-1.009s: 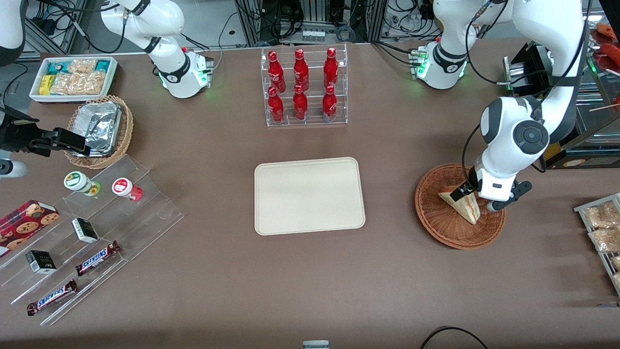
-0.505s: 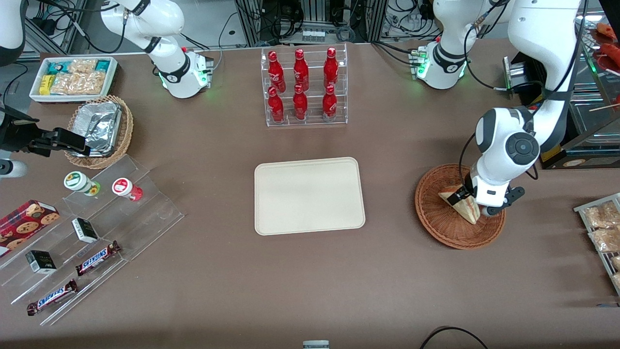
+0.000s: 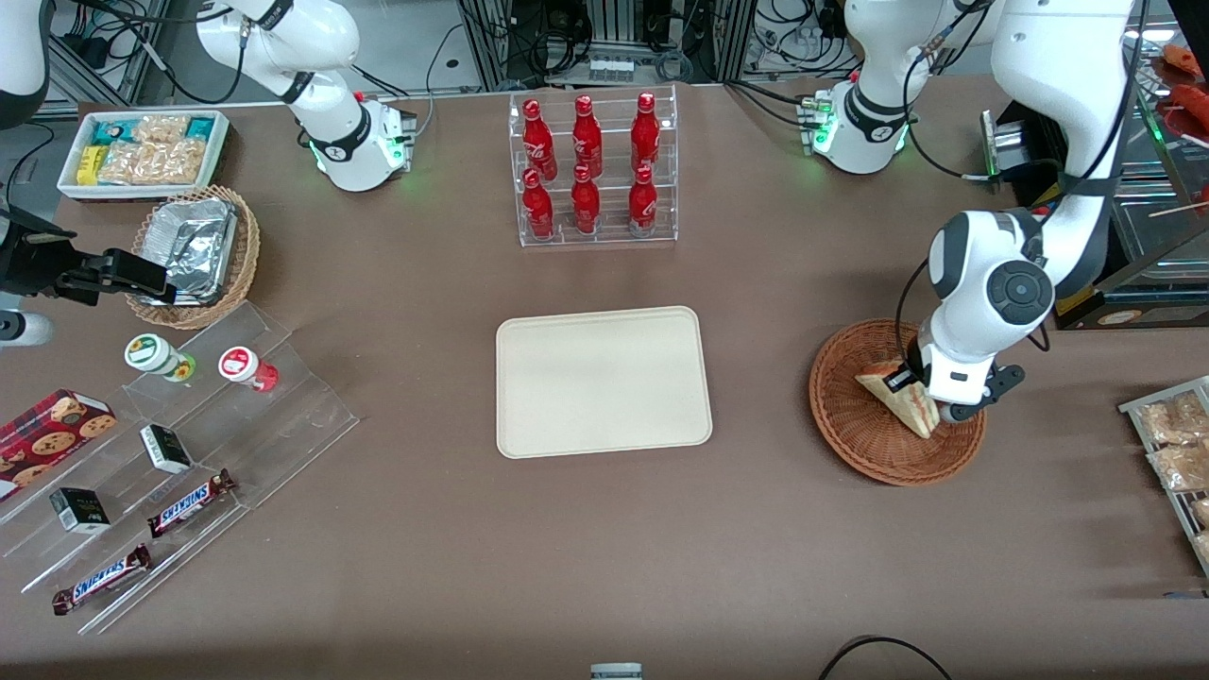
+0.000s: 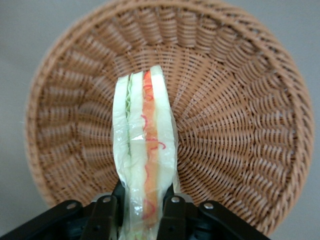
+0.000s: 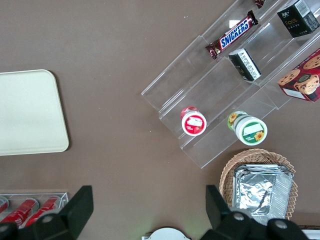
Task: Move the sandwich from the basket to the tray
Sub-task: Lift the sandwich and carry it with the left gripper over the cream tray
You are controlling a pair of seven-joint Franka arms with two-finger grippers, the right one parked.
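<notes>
Gripping the sandwich (image 4: 145,150) between both fingers (image 4: 105,212), the gripper (image 3: 930,401) sits over the basket (image 3: 850,434); the wedge is not yet raised. The tray (image 3: 603,381) lies well apart.

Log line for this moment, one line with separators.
phase: grasp | gripper: shut on sandwich, over basket | sandwich: upright, in wrap, not yet lifted clear | tray: empty

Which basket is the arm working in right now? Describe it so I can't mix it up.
From the cream tray at the table's middle, look toward the working arm's end: the round, reddish-brown wicker basket. The gripper is shut on the sandwich over it. The other basket, lighter tan, holds crumpled foil.
</notes>
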